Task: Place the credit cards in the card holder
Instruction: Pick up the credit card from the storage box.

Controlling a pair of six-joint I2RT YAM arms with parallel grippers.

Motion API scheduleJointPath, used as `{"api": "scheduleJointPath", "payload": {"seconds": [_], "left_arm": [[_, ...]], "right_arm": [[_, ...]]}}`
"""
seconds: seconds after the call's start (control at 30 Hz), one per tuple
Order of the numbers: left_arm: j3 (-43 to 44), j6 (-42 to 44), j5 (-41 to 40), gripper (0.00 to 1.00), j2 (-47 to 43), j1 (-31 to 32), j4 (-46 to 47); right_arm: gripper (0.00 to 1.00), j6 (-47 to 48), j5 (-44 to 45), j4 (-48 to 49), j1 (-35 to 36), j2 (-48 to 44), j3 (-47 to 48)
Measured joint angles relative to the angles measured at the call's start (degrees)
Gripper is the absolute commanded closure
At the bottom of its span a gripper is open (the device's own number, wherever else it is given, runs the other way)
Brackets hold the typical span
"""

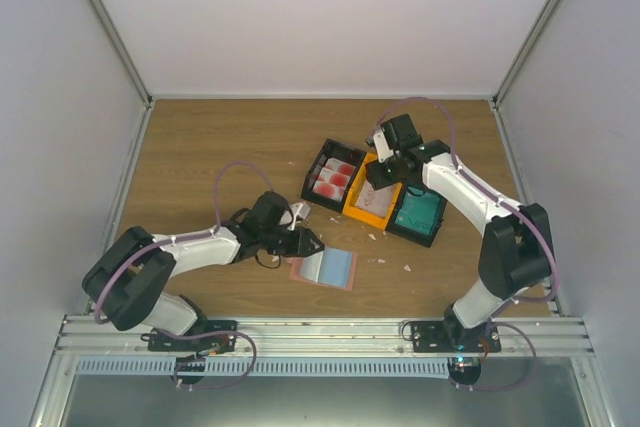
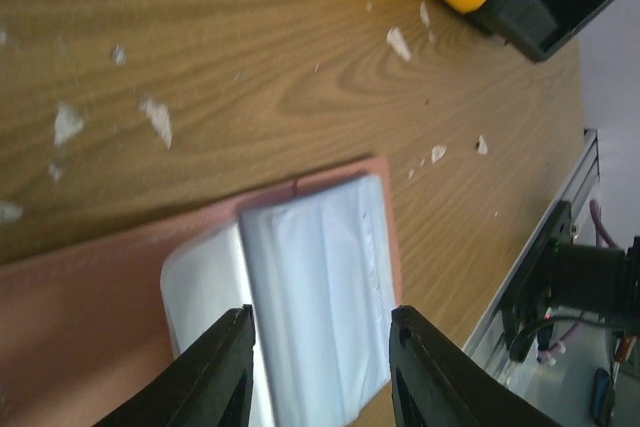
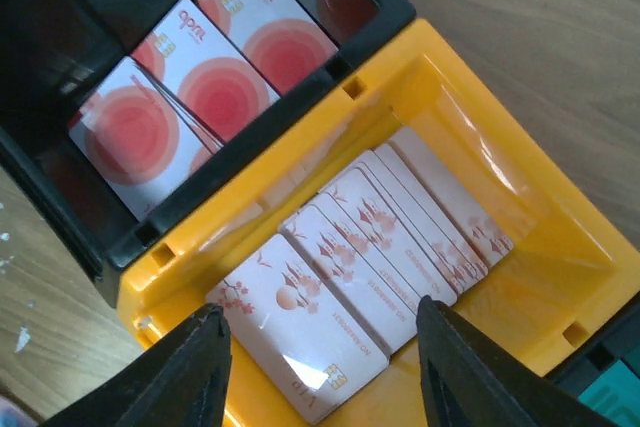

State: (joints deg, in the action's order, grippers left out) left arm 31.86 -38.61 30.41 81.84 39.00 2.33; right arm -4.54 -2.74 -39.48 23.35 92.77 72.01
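The card holder (image 1: pixel 324 268) lies open on the table, salmon-pink with pale clear sleeves; it also fills the left wrist view (image 2: pixel 90 287). My left gripper (image 1: pixel 312 242) is open and empty just left of it, its fingers straddling the sleeve stack (image 2: pixel 320 277) from above. White credit cards with red markings (image 3: pixel 350 247) lie fanned in the orange bin (image 3: pixel 520 247). My right gripper (image 3: pixel 320 322) is open and empty, hovering over these cards, above the orange bin (image 1: pixel 372 204) in the top view. More red-circle cards (image 3: pixel 200 77) fill a black bin. Teal cards (image 1: pixel 418 212) lie in another black bin.
Three bins stand in a diagonal row at mid-table: black (image 1: pixel 333 175), orange, black (image 1: pixel 432 237). White crumbs (image 1: pixel 407 268) are scattered on the wood around the card holder. The metal rail (image 1: pixel 320 332) runs along the near edge.
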Motion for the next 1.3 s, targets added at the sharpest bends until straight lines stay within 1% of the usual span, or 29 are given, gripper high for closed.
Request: {"api": "scheduleJointPath", "payload": {"seconds": [0.2,0.4,0.6,0.67,0.8,1.03,1.17,1.3], "left_arm": [[4.87,-2.99,-2.64,0.61,3.5,0.02,1.79],[8.9,-6.27,-4.04,0.62,9.4,0.02,5.49],[9.44,-9.68,-6.16,0.7,11.78,0.02,6.97],[9.44,-11.04,-7.61,0.7,11.82,0.0,7.23],[9.44,-13.46,-10.36,0.64,11.8,-0.46,7.89],[9.44,-16.72,-11.67,0.64,11.98,-4.11,9.35],[9.46,-17.53,-11.58,0.64,13.14,-5.95,10.45],[9.62,-17.81,-11.28,0.66,14.91,-6.95,10.78]], "right_arm": [[0.42,1.07,-2.27,0.09,0.11,1.33,4.52],[0.42,2.54,-3.93,0.28,1.31,4.96,8.83],[0.42,5.38,-4.87,-0.42,3.37,11.15,13.49],[0.42,6.45,-5.01,-0.68,4.52,13.73,16.06],[0.41,8.24,-5.03,-1.27,6.38,19.32,21.59],[0.41,11.47,-4.68,-3.8,6.97,29.22,30.86],[0.41,12.94,-4.07,-5.44,6.97,33.57,34.01],[0.41,14.38,-3.54,-7.26,6.97,35.8,34.51]]}}
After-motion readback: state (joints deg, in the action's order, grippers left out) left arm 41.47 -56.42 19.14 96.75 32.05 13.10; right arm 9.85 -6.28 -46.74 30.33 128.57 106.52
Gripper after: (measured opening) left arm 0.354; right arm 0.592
